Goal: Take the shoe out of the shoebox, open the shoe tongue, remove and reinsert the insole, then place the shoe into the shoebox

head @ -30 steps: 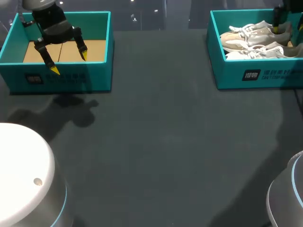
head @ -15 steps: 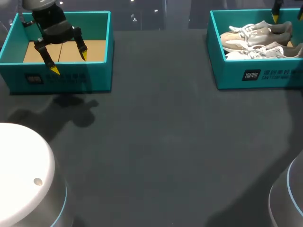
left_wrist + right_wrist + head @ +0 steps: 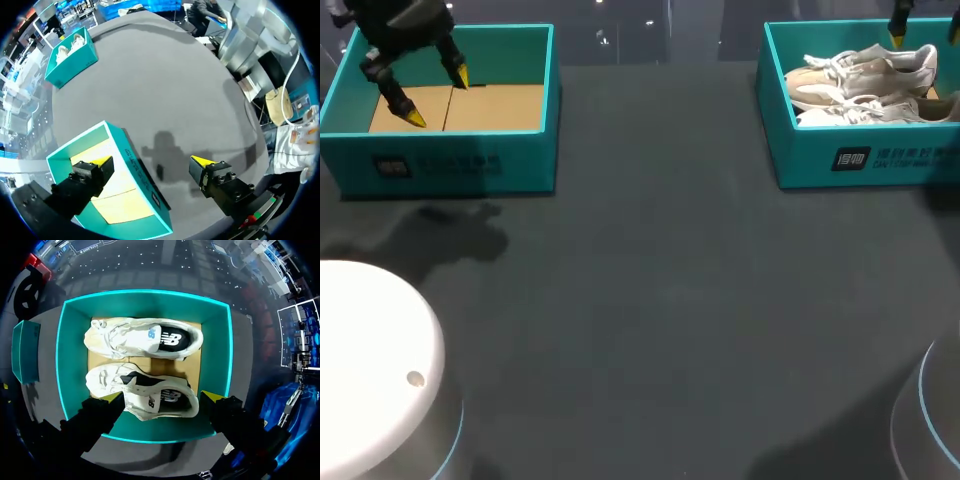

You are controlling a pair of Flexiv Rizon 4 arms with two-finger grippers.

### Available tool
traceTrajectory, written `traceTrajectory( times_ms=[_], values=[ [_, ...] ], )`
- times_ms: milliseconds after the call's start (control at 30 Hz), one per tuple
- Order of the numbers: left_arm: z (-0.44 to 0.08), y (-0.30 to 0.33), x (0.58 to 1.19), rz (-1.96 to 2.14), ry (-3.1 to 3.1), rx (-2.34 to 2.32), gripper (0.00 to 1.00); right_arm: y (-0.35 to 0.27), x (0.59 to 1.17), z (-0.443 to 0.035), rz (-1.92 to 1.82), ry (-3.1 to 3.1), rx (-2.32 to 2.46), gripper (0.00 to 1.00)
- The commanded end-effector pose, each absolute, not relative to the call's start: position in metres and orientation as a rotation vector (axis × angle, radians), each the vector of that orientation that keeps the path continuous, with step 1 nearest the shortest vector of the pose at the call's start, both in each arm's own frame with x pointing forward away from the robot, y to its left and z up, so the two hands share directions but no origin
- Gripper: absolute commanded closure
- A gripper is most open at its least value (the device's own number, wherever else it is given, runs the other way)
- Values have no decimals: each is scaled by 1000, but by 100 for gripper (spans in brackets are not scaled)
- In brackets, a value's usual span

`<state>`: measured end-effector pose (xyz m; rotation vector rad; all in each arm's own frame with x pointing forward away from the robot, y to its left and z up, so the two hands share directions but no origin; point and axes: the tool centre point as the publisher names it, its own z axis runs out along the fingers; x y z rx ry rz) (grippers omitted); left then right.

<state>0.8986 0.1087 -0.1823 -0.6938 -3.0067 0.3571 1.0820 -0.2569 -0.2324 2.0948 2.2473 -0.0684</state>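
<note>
My right gripper hangs over the shoebox at the table's right far corner, fingers spread wide, gripping nothing. In the right wrist view the right gripper looks straight down into the shoebox. The near shoe lies under the gap between the fingers. I can't tell any contact. The far shoe lies just beside it, ahead of the gripper. Both are pale sneakers with dark linings, laces up, side by side on the box's cardboard floor, toes the same way.

From the head view both are in the box: near shoe by the front wall, far shoe behind it, the two touching or nearly so.

My left gripper hovers over the second teal box at the left far corner, fingers also wide apart, nothing pinched. Its brown cardboard floor shows. In the left wrist view the left gripper straddles a wall of the second teal box from above: one finger over the cardboard, the other over the dark grey table. The shoebox sits well apart, far across the table.
</note>
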Motion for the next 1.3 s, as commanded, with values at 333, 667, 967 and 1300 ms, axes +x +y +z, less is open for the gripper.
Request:
traceTrajectory(
  times_ms=[333, 667, 967, 1300],
  values=[
    [-179, 106, 887, 129, -3198, -286, 0, -260, 1071, -229, 22, 2202, 2129, 0],
    [-166, 139, 898, 184, -3021, 594, 0, -244, 1026, -208, -41, 2059, 2238, 0],
    [-165, 168, 911, 47, -2740, 1297, 0, -235, 996, -201, -23, 2016, 2314, 0],
    [-163, 206, 912, -26, -2447, 1801, 0, -223, 974, -200, -65, 2034, 2356, 0]
  ],
)
